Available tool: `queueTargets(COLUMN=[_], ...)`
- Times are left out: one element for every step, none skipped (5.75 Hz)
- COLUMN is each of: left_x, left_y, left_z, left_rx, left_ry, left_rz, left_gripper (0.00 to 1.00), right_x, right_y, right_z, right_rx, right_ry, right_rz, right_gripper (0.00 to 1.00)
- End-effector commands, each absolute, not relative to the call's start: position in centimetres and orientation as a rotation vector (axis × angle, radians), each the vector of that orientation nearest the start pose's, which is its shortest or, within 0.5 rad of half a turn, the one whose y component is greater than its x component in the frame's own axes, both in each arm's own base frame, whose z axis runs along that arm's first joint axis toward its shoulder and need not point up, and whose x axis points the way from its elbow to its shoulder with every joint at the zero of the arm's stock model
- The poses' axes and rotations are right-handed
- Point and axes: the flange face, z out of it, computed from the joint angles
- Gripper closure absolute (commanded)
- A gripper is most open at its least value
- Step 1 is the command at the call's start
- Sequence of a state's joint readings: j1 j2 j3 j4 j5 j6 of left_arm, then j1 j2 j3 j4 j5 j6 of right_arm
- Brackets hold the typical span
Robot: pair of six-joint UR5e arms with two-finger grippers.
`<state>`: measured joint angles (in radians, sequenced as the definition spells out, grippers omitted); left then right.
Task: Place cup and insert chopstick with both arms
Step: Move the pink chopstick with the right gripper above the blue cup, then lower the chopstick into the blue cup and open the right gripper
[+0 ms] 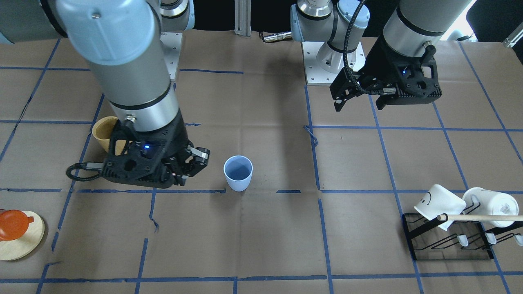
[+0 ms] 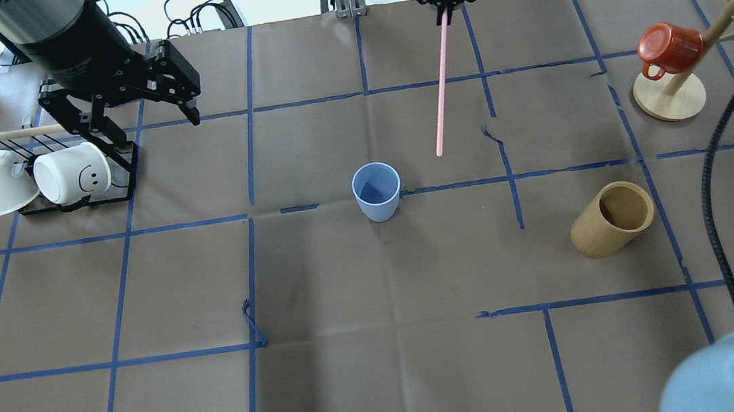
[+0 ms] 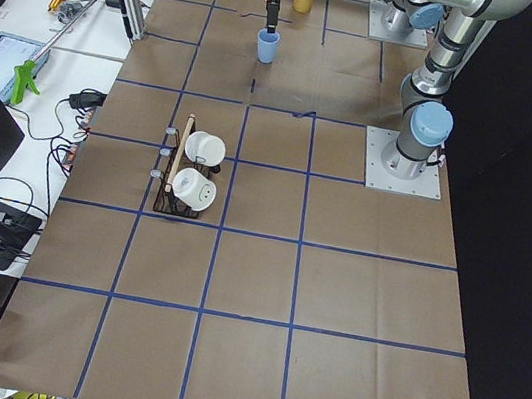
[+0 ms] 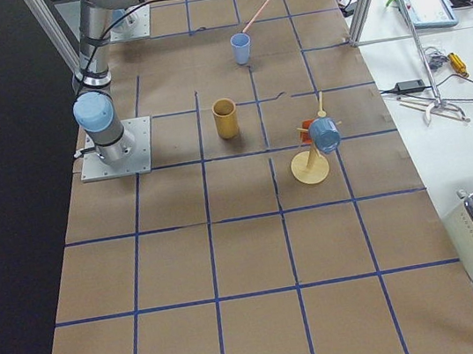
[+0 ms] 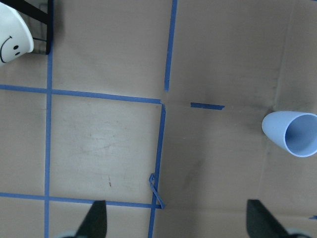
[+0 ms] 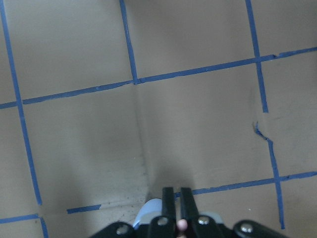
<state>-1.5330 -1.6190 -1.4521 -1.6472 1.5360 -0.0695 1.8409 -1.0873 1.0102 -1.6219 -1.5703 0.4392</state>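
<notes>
Right end effector (image 6: 177, 196) grips the chopstick (image 2: 442, 89); I'd centre its tip over the cup (image 2: 376, 191) before lowering; left end effector (image 5: 178, 220) open, well apart from cup

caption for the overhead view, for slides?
Right hand holds a pink chopstick up beside the blue cup; left hand open and empty.

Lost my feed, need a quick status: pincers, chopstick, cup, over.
Right pincer shut on pink chopstick, tip up beside blue cup, not in. Left pincer open, empty, near mug rack. Nothing between tip and cup.
</notes>
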Motion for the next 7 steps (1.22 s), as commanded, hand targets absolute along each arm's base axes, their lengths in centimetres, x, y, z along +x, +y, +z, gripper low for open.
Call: queueTargets(left_x=[-11.6,-11.6,-11.6,-11.6,-11.6,-11.6,-11.6], left_y=[-52.3,-52.8,-52.8,-52.9,-52.9,-52.9,-53.0], left_z=[51.5,51.2,51.2,51.4,51.4,51.4,51.4], left_rx=[-0.179,-0.189,-0.191,-0.191,-0.191,-0.191,-0.191], left_ry=[3.167,3.168,3.167,3.167,3.167,3.167,3.167], left_rz=[-0.050,-0.064,-0.065,-0.081,-0.082,-0.084,-0.089], left_gripper=[0.01,0.01,0.01,0.01,0.01,0.01,0.01], right_x=[33.5,33.7,34.2,35.4,35.4,35.4,35.3], right_y=[-64.3,-64.0,-63.6,-63.1,-62.6,-62.5,-62.4], right_z=[45.8,43.4,41.5,39.5,38.0,37.4,37.1], right_rx=[0.286,0.304,0.299,0.270,0.268,0.261,0.247], right_ry=[3.093,3.108,3.103,3.099,3.107,3.112,3.119], right_rz=[-0.142,-0.085,-0.096,-0.113,-0.082,-0.064,-0.057], right_gripper=[0.92,0.92,0.92,0.92,0.92,0.90,0.59])
